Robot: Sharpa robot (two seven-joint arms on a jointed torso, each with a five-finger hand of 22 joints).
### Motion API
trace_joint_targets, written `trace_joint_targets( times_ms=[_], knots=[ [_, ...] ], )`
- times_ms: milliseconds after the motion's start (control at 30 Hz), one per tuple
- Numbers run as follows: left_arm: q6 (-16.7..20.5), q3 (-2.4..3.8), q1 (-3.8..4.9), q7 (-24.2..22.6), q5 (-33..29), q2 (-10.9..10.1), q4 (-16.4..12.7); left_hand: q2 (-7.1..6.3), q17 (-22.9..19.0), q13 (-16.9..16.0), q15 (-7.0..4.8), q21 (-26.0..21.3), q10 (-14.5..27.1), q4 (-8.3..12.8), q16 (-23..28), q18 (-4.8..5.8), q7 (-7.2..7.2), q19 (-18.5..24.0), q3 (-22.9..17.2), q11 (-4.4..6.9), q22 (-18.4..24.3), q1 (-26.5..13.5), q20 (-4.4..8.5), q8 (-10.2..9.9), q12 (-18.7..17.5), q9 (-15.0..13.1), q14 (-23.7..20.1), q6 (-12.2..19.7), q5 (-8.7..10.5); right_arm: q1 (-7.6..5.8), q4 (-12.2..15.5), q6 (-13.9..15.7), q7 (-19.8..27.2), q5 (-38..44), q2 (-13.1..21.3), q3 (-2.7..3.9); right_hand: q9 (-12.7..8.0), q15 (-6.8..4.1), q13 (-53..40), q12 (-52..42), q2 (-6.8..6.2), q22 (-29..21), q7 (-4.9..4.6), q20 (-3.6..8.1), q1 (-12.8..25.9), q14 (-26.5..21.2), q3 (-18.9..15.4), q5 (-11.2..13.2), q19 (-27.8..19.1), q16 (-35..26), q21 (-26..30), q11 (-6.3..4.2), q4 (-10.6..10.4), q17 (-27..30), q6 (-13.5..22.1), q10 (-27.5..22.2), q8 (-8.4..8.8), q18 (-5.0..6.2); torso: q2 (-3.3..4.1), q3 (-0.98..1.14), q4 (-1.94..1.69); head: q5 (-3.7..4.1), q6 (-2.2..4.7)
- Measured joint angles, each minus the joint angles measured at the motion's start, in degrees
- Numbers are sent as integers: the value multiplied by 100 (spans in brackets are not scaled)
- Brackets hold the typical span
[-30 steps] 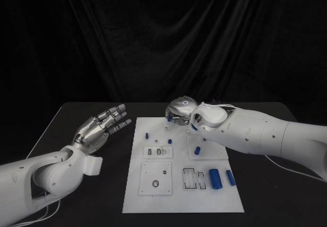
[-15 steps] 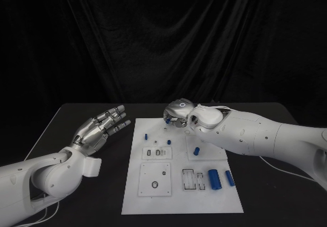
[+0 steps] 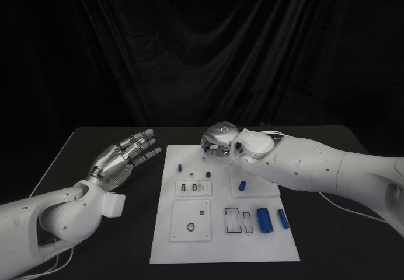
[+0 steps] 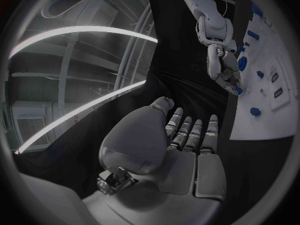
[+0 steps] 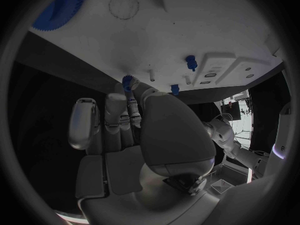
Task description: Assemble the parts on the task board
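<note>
The white task board (image 3: pixel 253 245) lies in the middle of the black table. My right hand (image 3: pixel 220 140) is down at its far edge and pinches a small blue toothed part (image 5: pixel 128 81) at its fingertips (image 5: pixel 117 99). The same blue part (image 4: pixel 238 90) shows under the right hand (image 4: pixel 224 70) in the left wrist view. A thin pin (image 5: pixel 150 75) stands on the board just in front of that part. My left hand (image 3: pixel 126 154) is raised left of the board, fingers spread, holding nothing.
Small blue pegs (image 3: pixel 178 168) (image 3: pixel 207 174) (image 3: pixel 242 185) stand on the board's far half. Two blue cylinders (image 3: pixel 264 220) (image 3: pixel 283 219) lie at its near right beside slotted frames (image 3: pixel 238 221). A large blue gear (image 5: pixel 59 7) lies on the board.
My right hand has shifted slightly left at the board's far edge, still pinching the blue part. The left hand has stayed where it was.
</note>
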State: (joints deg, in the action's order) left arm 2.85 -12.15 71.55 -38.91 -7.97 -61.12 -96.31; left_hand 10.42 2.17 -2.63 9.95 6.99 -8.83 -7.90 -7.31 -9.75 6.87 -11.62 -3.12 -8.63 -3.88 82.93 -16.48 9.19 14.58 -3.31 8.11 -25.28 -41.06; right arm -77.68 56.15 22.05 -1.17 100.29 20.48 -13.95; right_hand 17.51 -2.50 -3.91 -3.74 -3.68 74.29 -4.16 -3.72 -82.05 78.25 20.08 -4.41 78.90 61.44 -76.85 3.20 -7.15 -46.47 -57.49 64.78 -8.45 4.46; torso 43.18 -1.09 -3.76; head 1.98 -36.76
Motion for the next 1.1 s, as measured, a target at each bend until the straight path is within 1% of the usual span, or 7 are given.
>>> trace_joint_targets(
  times_ms=[133,367,467,733,867,1000,1100],
  knots=[
    [-9,0,0,0,-1,8,10,0,0,0,0,0,0,0,0,0,0,0,0,0,0,0,0,0,0,0,0,0,0,11,-11,-126,-47,0,1,-4,-251,146,13,0,-87,-258,70,-130,92,-253,-47,28,-248,-328,299,166,-47,372,693,-765,434,0,-1,0,3,3,-12],
    [-23,0,0,0,-2,17,30,0,0,0,0,0,0,0,0,0,0,0,0,0,0,0,0,0,0,0,0,0,0,14,-29,-376,-178,0,14,-4,-990,248,-16,-1,-107,-604,277,-256,70,-722,-416,50,-628,-773,810,247,69,884,2689,-2073,550,96,-3,1,3,4,-21],
    [-27,0,0,0,-2,19,48,0,0,0,0,0,2,6,0,0,3,0,-5,-2,0,0,0,0,0,0,0,3,0,15,-31,-391,-211,0,33,-1,-1153,233,-34,-1,-95,-663,387,-243,78,-810,-482,50,-694,-854,919,215,107,987,3166,-2225,558,96,-3,2,3,4,-21],
    [-36,0,-1,0,-2,2,55,0,0,0,0,0,21,16,0,0,21,0,-15,-20,0,0,0,0,0,0,0,21,0,-68,208,-276,-222,0,250,3,-1124,196,-165,-46,40,-691,374,-212,-30,-869,-538,-24,-724,-950,1030,144,162,1108,2693,-2002,477,94,-3,2,3,-2,-20],
    [-39,0,-2,-1,-4,-28,54,0,0,0,0,0,21,16,0,0,21,0,-15,-20,0,0,0,0,0,0,0,21,0,-278,624,-183,-224,-2,609,10,-1001,173,-354,-126,129,-839,225,-171,-119,-892,-448,-272,-827,-1148,1282,139,251,1266,1726,-1484,290,184,-3,1,2,-3,3],
    [-41,0,-3,-1,-8,-58,41,0,0,0,0,0,21,16,0,0,21,0,-15,-20,0,0,0,0,26,0,0,21,23,-495,1071,-129,-239,-67,1104,14,-998,144,-556,-208,129,-847,230,-171,-119,-895,-260,-377,-827,-1203,1368,74,243,1298,1507,-955,278,184,-3,2,2,1,41],
    [-41,0,-3,-1,-12,-81,40,0,0,0,0,0,21,16,0,0,21,0,-15,-20,0,0,0,0,26,0,0,21,23,-609,1338,-125,-245,-209,1460,13,-1030,90,-1063,-585,104,-802,106,-135,-94,-884,-239,-330,-820,-1244,1393,2,189,1297,1384,-348,298,184,-4,1,3,7,53]
  ],
)
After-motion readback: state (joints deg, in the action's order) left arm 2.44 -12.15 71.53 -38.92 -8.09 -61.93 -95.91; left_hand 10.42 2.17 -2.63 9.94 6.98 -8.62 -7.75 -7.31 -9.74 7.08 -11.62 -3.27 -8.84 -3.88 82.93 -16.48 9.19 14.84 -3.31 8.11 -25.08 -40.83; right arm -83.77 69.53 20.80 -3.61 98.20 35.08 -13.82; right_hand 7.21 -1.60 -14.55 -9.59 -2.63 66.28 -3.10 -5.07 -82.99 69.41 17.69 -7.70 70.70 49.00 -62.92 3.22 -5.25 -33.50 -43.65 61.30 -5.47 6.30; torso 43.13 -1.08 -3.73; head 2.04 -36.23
